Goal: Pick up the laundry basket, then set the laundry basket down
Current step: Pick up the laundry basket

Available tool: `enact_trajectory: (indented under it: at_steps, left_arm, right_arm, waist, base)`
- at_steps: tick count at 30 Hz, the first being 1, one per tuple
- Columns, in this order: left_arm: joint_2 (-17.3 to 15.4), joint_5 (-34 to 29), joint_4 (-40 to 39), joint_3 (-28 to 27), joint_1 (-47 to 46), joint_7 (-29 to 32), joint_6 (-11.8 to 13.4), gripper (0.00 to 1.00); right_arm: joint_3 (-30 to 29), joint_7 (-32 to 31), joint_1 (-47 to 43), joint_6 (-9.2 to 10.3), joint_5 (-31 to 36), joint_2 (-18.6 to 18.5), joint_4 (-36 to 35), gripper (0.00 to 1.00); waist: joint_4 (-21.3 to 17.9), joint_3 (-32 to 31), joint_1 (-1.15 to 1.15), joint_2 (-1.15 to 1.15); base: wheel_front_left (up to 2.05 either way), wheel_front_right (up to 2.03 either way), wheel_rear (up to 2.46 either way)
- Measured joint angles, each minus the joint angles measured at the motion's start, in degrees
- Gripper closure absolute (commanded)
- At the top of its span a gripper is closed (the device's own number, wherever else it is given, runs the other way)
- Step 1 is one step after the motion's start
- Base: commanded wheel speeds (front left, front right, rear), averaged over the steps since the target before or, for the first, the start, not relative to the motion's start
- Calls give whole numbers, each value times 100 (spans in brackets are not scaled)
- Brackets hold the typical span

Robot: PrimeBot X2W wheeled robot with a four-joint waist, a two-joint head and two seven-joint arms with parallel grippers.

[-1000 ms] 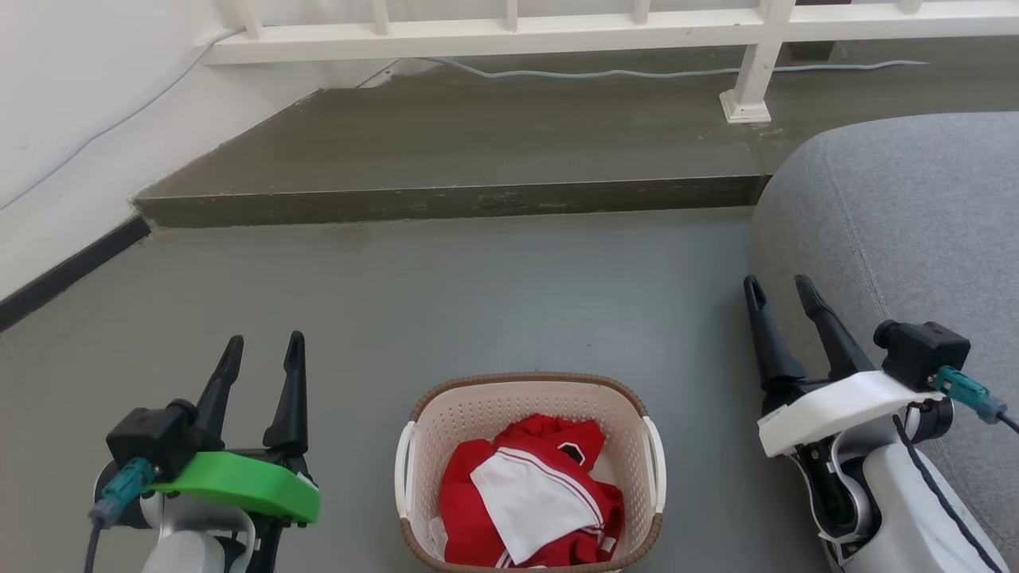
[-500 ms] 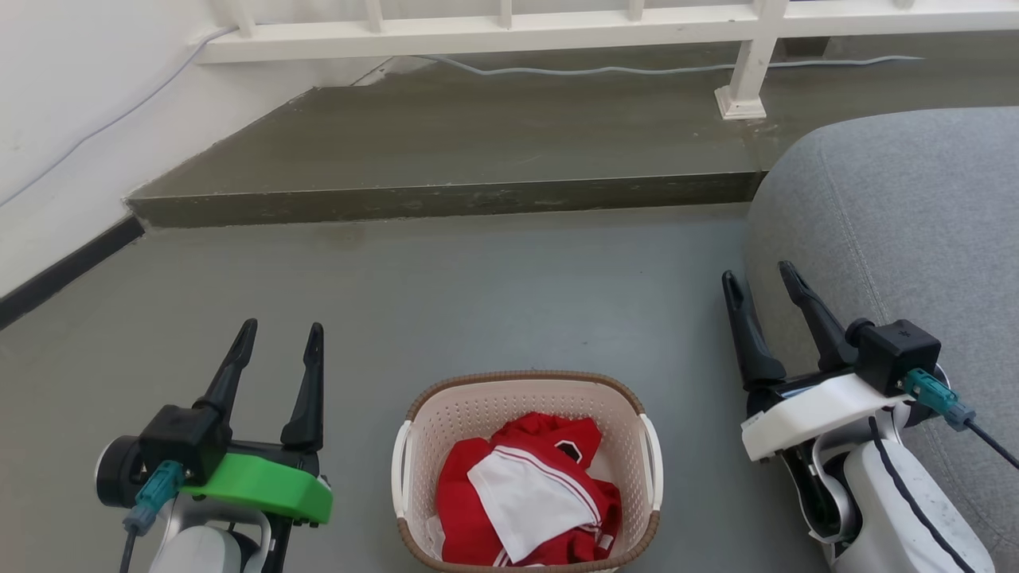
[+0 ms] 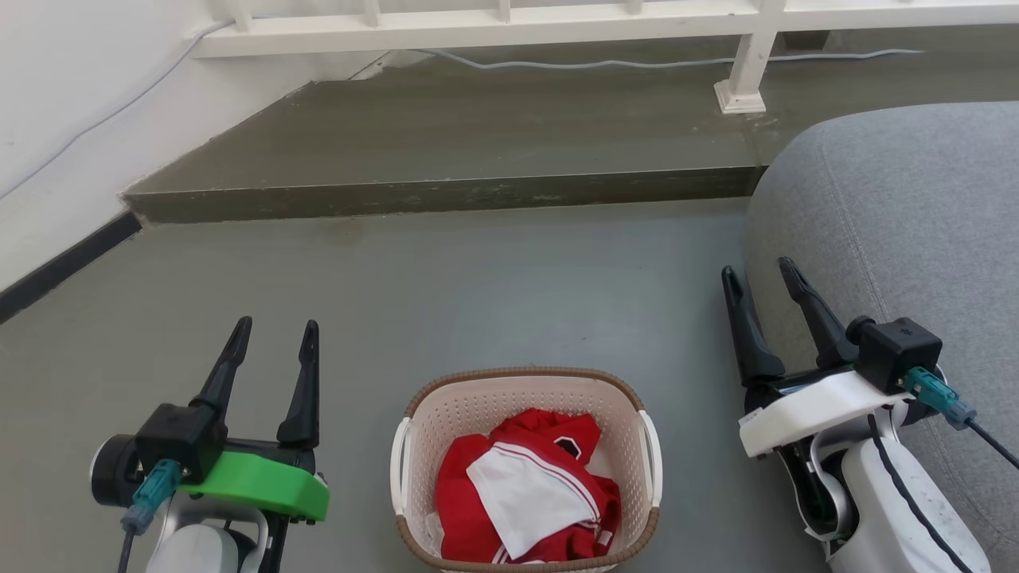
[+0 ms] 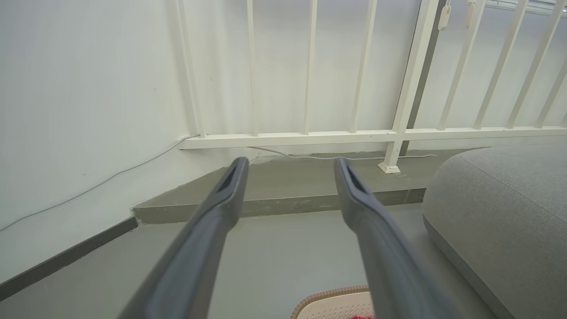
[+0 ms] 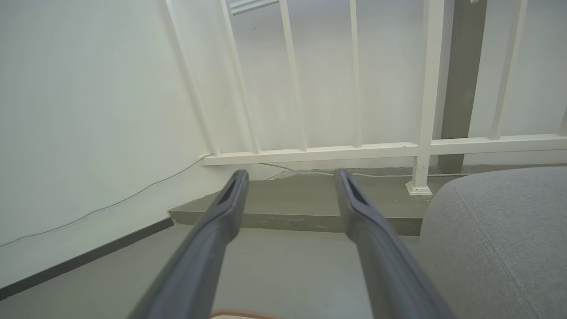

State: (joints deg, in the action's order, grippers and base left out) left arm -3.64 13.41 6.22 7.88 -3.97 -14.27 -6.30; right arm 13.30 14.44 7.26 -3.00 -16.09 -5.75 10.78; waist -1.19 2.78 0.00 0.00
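Grey sofa (image 3: 915,223) at right, step (image 3: 438,195) across the top. Basket (image 3: 478,414) of red clothes (image 3: 525,485) sits bottom centre on the floor (image 3: 509,286), untouched, between the spread left fingers (image 3: 304,382) and right fingers (image 3: 747,334).

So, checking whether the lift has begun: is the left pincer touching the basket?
Apart. The head view shows bare floor between the left pincer and the basket; the pincer is open and empty.
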Motion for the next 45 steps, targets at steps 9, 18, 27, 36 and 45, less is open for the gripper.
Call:
enact_trajectory:
  at_steps: [9, 18, 27, 36, 45]
  left_arm:
    - [44, -7, 7, -54, -10, 0, -35, 0]
    - [57, -5, -11, -105, -20, -15, -52, 0]
    - [67, 24, -7, -114, -202, -15, -58, 0]
    - [76, 148, 114, -25, -595, -15, -75, 0]
    - [80, 255, 630, 73, -1034, -16, -81, 0]
  right_arm:
    - [-85, 0, 1, -51, 52, 27, 0, 0]
    - [-182, 0, 1, -52, 107, 47, 7, 0]
    - [-241, 8, 2, -51, 109, 103, 32, 0]
    - [-416, 8, 108, -43, 109, 152, 162, 0]
    - [-536, 8, 466, -43, 98, 203, 385, 0]
  waist:
    - [-34, 38, 0, 0]
    - [-94, 222, 0, 0]
    - [-178, 651, 0, 0]
    - [-250, 1285, 0, 0]
    - [-263, 1969, 0, 0]
  base:
    - [0, 0, 0]
    - [0, 0, 0]
    - [0, 0, 0]
    - [0, 0, 0]
    - [0, 0, 0]
